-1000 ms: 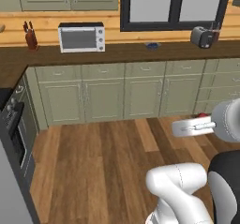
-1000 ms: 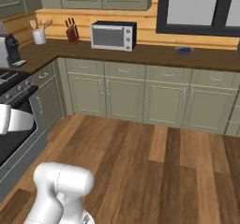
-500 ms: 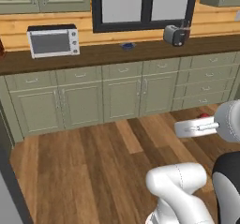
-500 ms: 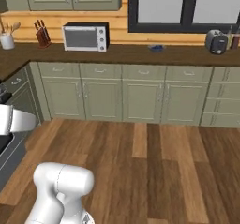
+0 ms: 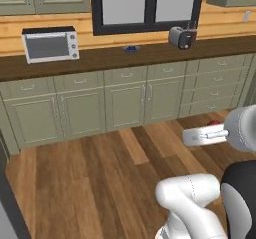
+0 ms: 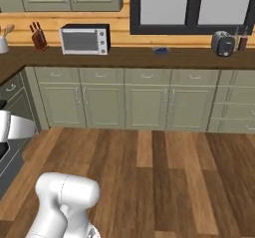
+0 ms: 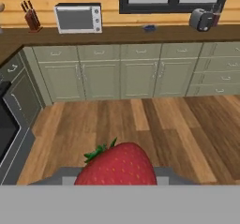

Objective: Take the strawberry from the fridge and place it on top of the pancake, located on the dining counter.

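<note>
Hand view puts the strawberry [image 7: 117, 164] at your 6 o'clock, clamped in the gripper [image 5: 214, 124] so it rides securely while you head for the dining counter.

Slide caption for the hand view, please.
Strawberry carried in the claw, facing green cabinets and a microwave.

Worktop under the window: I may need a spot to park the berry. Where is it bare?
The worktop lies bare between the microwave and the small blue item, and again from there to the toaster. It is crowded left of the microwave, by the knife block.
</note>
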Controlling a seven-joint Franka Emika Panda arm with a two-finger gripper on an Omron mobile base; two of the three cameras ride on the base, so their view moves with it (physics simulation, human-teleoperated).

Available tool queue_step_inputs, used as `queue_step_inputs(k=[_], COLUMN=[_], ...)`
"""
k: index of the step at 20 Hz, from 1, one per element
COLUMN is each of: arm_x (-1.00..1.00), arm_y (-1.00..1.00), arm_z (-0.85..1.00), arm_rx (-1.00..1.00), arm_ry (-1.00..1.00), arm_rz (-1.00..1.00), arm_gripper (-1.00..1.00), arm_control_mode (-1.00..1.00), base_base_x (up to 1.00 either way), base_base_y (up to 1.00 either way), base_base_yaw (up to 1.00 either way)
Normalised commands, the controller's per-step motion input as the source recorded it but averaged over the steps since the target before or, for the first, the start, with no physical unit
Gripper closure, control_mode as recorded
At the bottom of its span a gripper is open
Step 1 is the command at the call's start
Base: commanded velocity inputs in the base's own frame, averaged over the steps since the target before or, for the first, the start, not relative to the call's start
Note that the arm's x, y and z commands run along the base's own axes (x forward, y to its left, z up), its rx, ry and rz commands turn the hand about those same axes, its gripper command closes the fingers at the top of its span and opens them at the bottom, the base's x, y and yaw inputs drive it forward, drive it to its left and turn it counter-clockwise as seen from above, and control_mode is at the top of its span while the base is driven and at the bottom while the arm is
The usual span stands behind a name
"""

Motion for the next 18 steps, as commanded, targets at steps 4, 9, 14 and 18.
queue_step_inputs(k=[4, 9, 14, 18], arm_x=[0.0, 0.0, 0.0, 0.0], arm_y=[0.0, 0.0, 0.0, 0.0], arm_z=[0.0, 0.0, 0.0, 0.0], arm_rx=[0.0, 0.0, 0.0, 0.0], arm_ry=[0.0, 0.0, 0.0, 0.0], arm_rz=[0.0, 0.0, 0.0, 0.0], arm_gripper=[1.0, 1.0, 1.0, 1.0], arm_control_mode=[1.0, 1.0, 1.0, 1.0], base_base_x=[0.2, -0.64, -1.0, -1.0], base_base_y=[0.95, 0.71, -0.54, -0.82], base_base_yaw=[-0.13, -0.01, 0.0, 0.0])
